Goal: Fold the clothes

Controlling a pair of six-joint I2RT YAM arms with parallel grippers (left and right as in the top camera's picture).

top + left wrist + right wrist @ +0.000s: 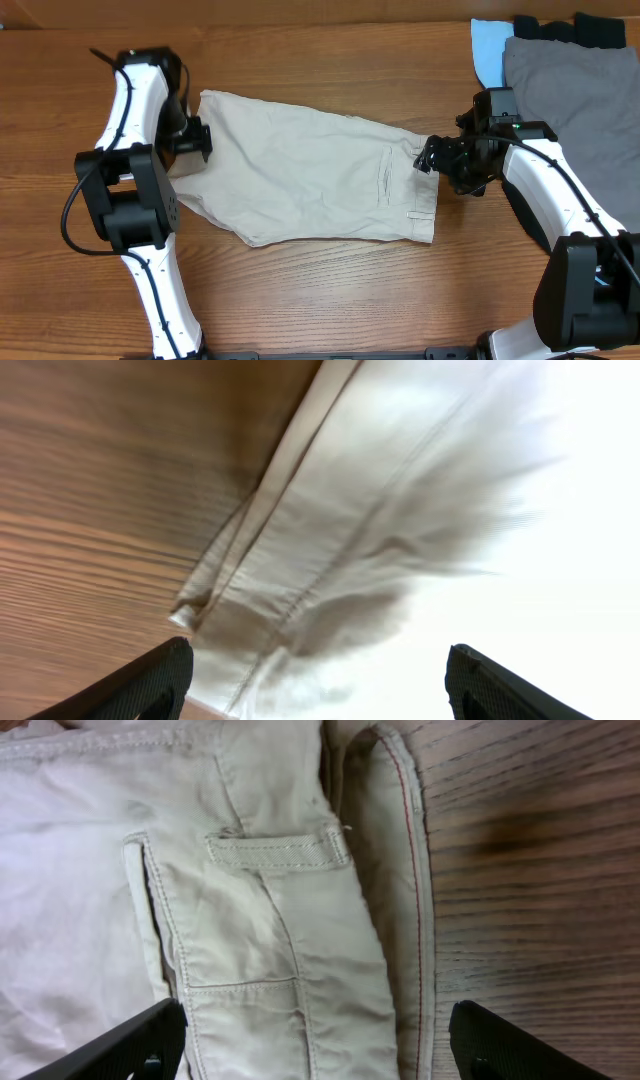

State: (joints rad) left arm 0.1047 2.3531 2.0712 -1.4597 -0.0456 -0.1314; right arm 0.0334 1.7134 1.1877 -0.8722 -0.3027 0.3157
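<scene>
- We see a wooden table [320,300] under everything.
- The beige shorts [310,175] lie flat at its middle, between both arms, with the waistband toward the right.
- A grey garment [580,90] lies at the far right corner.
- The left gripper [200,140] is at the left edge of the shorts, jaws apart.
- The right gripper [428,158] is at the waistband, jaws apart.

From overhead we see even, bright light on the counter [320,290], with soft shadows beside the right arm [560,190] and crisp detail; in the left wrist view we find everything smeared by blur, the wood grain streaked, the shorts [400,510] blown out to white glare at the right; the right wrist view is sharp on the stitching, with one dark shadow patch on the wood; the right fingers [130,1045] sit dark and soft-edged.
</scene>
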